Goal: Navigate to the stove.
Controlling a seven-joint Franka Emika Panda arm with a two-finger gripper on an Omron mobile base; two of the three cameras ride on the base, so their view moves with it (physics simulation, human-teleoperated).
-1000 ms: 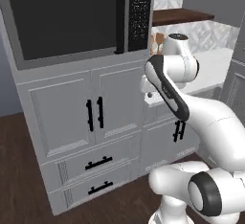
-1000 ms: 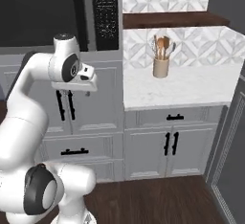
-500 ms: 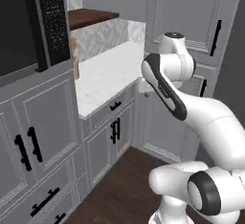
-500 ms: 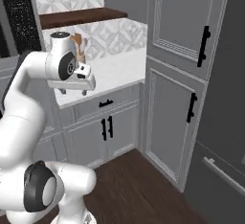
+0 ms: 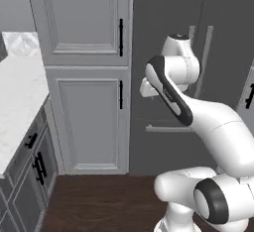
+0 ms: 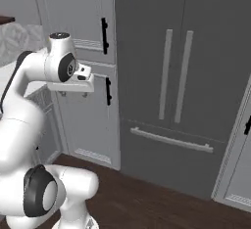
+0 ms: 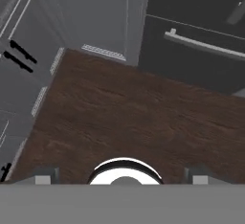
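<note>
While the base faces a dark grey French-door fridge (image 6: pixel 206 42), that fridge takes the centre and right of the right base view and sits behind the arm in the left base view. Two tall vertical door handles (image 6: pixel 166 74) sit side by side in the upper centre, with one horizontal drawer bar (image 6: pixel 171 140) below them.

Tall grey pantry cabinet (image 5: pixel 84 23) is flush against the fridge's left side, with upper and lower doors. Each door has a short black pull (image 5: pixel 120 30) near its right edge.

Dark wood floor (image 7: pixel 134 108) covers the middle of the hand view, with the cabinet toe-kick and fridge drawer along the top of that frame.

White marble counter (image 5: pixel 17 97) runs along the left edge of the left base view. Grey base cabinets (image 5: pixel 27 186) with black pulls sit under it, in the lower left.

White Panda arm (image 5: pixel 198 122) is folded high, with the elbow up and the wrist level with the seam between the pantry doors.

Gripper (image 6: pixel 73 93) points down at the floor and touches nothing. In the hand view its two fingertips (image 7: pixel 45 176) stand far apart at the bottom corners, so it is spread and released, nothing between them.
</note>
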